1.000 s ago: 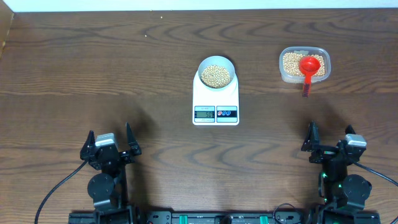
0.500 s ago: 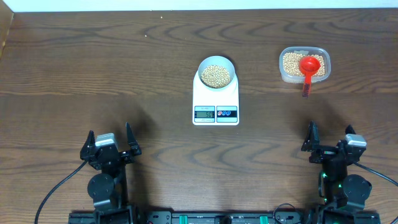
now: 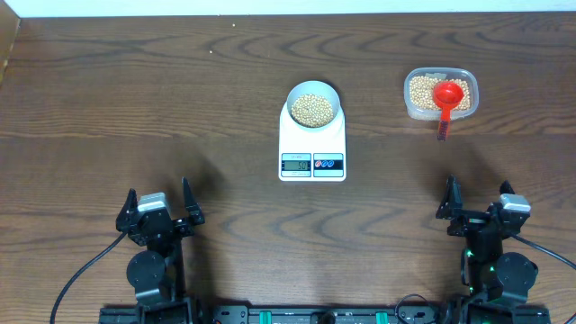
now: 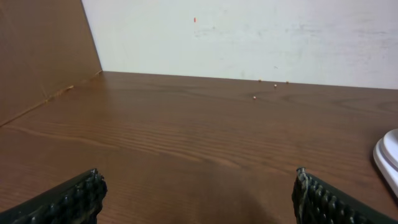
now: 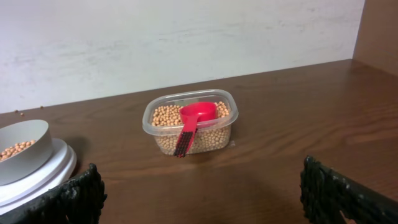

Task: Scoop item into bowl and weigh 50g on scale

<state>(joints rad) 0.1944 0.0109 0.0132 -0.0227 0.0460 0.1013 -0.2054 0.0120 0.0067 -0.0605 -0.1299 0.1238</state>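
White scale point(image 3: 312, 144) carries one bowl point(image 3: 313, 87) of beans point(image 3: 313, 109); left gripper point(image 3: 159, 187), right gripper point(image 3: 477, 185) wide.

The scale point(image 3: 312, 144) sits mid-table point(image 3: 180, 108), with its display on the near edge. The bowl point(image 3: 314, 85) rests on the scale's far half, its far rim reaching past the scale's edge, with beans point(image 3: 313, 109) inside it. Off to the right, well apart, the tub point(image 3: 406, 94) stands level with the bowl and holds more beans. The scoop point(image 3: 447, 95) lies in the tub, handle poking over the near rim. Along the near edge, the left gripper point(image 3: 160, 209) is at left and the right gripper point(image 3: 477, 207) at right.
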